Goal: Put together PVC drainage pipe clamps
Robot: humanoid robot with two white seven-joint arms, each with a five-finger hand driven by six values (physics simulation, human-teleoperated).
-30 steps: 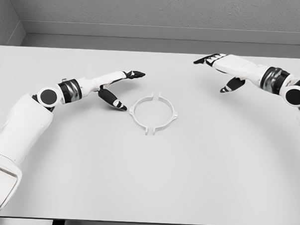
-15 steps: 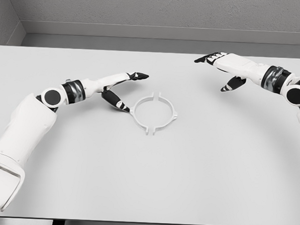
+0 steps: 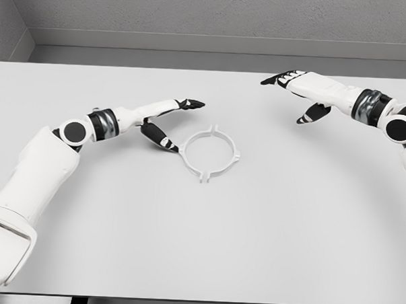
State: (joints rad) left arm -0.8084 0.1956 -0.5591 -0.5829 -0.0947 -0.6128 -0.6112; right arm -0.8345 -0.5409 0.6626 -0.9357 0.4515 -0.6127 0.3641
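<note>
- Clamp ring (image 3: 210, 154) lies flat mid-surface (image 3: 253, 248); halves not yet joined, ears still slightly apart, so assembly not yet done.
- Left robot hand (image 3: 165, 120) spread, thumb just beside ring's left edge, gripping nothing.
- Right robot hand (image 3: 301, 92) spread, well apart, idle.

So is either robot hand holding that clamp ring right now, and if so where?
Nothing is held. The clamp ring lies flat on the table; the left robot hand is open beside it, the right robot hand open, far off.

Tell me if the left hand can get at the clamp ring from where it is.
Probably yes. The left hand is open right beside the clamp ring, its thumb tip nearly at the ring's left edge, and only bare table lies between them.
</note>
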